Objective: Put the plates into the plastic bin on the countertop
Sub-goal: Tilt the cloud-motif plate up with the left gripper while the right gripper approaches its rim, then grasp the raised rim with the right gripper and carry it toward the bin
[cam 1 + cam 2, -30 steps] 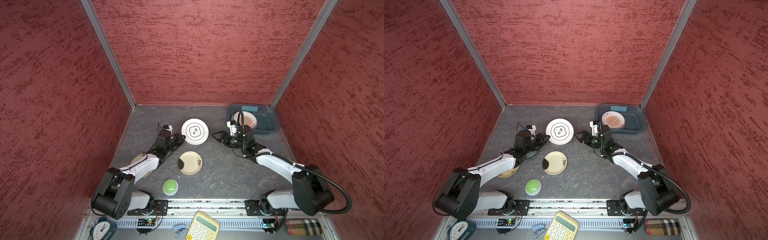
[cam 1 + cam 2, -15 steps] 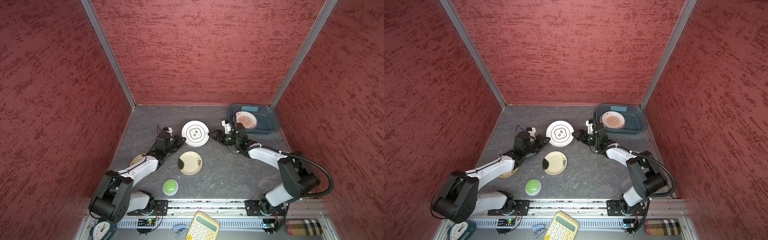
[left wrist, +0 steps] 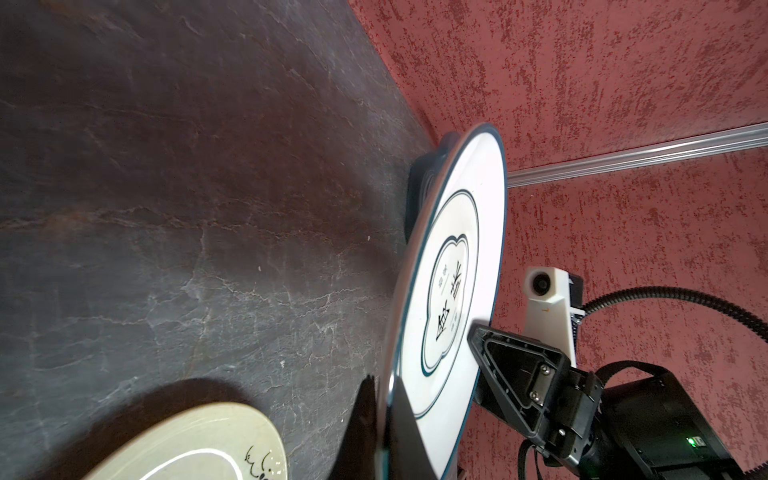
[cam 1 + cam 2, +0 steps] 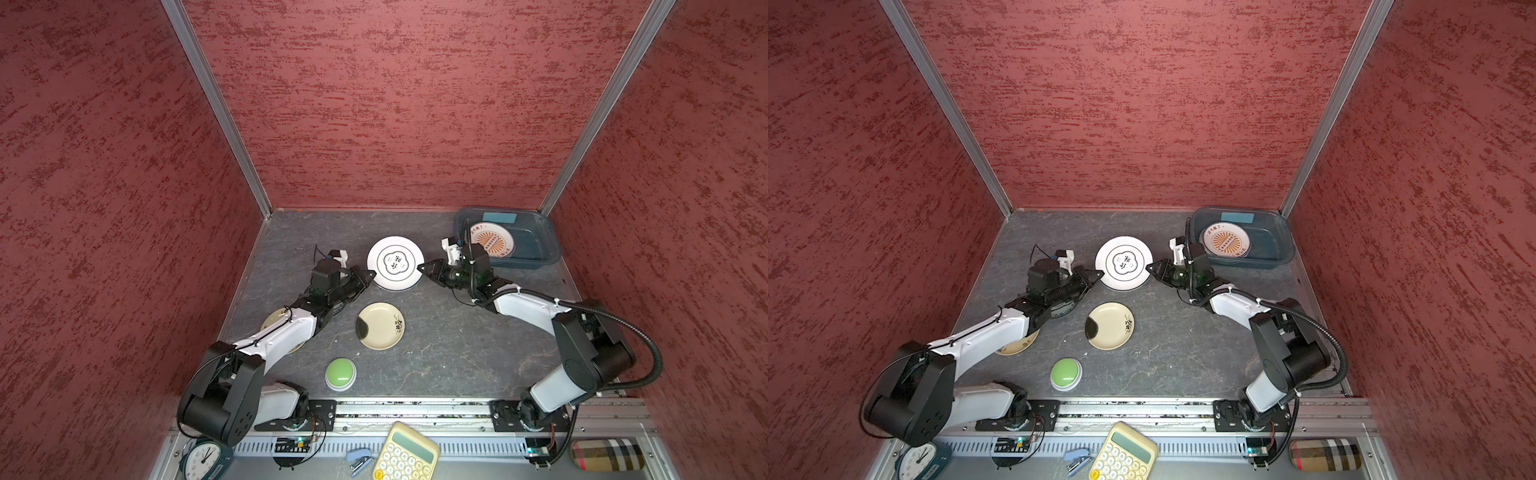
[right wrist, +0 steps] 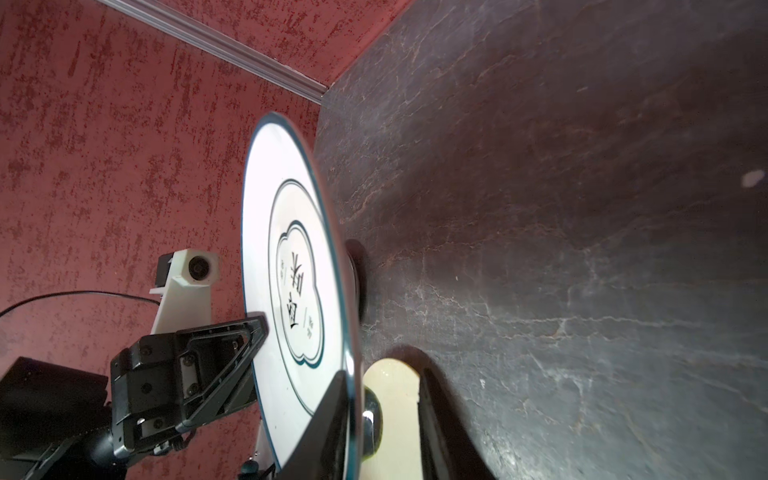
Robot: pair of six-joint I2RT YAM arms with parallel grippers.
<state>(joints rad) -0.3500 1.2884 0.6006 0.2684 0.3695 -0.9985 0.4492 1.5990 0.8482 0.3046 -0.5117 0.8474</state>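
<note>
A white plate [image 4: 395,263] [image 4: 1123,262] with a dark-green rim hangs just above the countertop [image 4: 440,345]. My left gripper [image 4: 371,274] [image 3: 384,386] is shut on its left rim. My right gripper [image 4: 420,267] [image 5: 382,376] straddles the opposite rim, open. One finger lies on the plate's top face and the other stands off below it. A cream plate [image 4: 380,325] [image 5: 392,399] lies flat nearer the front. Another cream plate [image 4: 274,320] is half hidden under my left arm. The plastic bin [image 4: 540,245] at the back right holds an orange-print plate [image 4: 492,243].
A green dome button [image 4: 340,372] sits near the front edge. Beyond the rail at the front lie a clock [image 4: 203,459], a yellow calculator [image 4: 405,453] and a plaid case [image 4: 606,455]. Red walls close in the left, back and right sides.
My right gripper has travelled left from beside the bin to the white plate's right rim, and its jaws have narrowed around it. The left gripper has kept its hold.
</note>
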